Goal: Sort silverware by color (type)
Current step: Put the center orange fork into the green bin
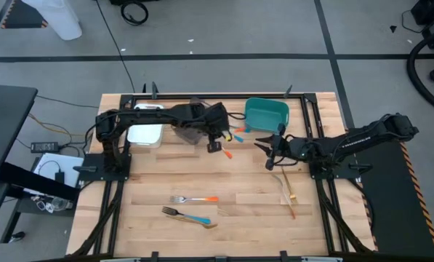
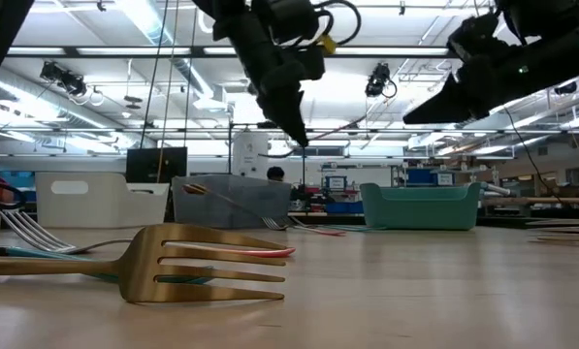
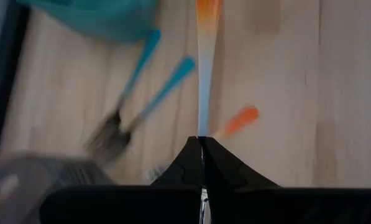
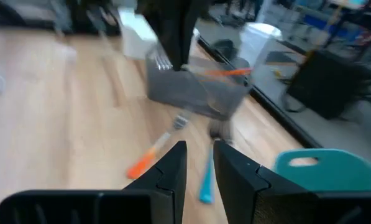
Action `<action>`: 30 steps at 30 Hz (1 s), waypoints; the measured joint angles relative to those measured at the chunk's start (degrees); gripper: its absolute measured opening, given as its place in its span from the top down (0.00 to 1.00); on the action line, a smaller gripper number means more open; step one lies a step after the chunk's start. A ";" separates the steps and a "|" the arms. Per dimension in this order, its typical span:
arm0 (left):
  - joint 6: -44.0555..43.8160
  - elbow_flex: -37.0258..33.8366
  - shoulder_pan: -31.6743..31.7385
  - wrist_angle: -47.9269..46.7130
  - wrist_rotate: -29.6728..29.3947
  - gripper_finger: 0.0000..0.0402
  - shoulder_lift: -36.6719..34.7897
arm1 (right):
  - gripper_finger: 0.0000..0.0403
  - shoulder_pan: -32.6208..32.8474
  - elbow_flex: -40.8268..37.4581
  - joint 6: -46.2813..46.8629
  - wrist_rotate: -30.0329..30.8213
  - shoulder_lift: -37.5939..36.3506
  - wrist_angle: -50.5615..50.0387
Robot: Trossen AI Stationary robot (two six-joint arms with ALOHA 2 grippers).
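Observation:
My left gripper [image 3: 202,140] hangs over the far middle of the table [image 1: 215,148], shut on an orange-handled fork [image 3: 204,68]. It is beside the grey bin [image 4: 191,93]. My right gripper [image 1: 263,145] waits open near the teal bin [image 1: 267,113], with nothing between its fingers [image 4: 201,158]. Two blue-handled forks [image 3: 154,74] and an orange-handled one [image 3: 240,119] lie on the wood below. Nearer the front lie an orange-handled fork [image 1: 195,199], a blue-handled fork [image 1: 189,217] and gold utensils [image 1: 288,193]. My left gripper pinches the fork's metal stem [image 3: 202,121] between its two fingers, which slant down from above. The fork is lifted clear of the table. Its orange handle end [image 3: 207,9] reaches out past the fingertips and its tines [image 4: 162,59] stick out on the other side.
A white bin [image 1: 145,133] stands left of the grey one at the far edge. A utensil [image 2: 197,189] pokes out of the grey bin. In the low view a gold fork [image 2: 202,262] lies close to the camera. Bare wood shows in the table's middle [image 1: 246,182].

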 joint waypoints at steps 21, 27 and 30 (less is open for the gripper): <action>-4.54 0.75 4.59 3.05 6.65 0.97 0.20 | 0.77 5.36 24.87 -45.00 33.73 36.06 -6.27; -3.46 0.74 4.47 4.48 6.82 0.97 0.96 | 0.72 5.38 24.78 -60.24 36.90 38.30 2.94; -4.41 0.66 4.44 3.75 6.82 0.97 1.40 | 0.67 5.47 24.81 -65.09 37.55 37.17 6.29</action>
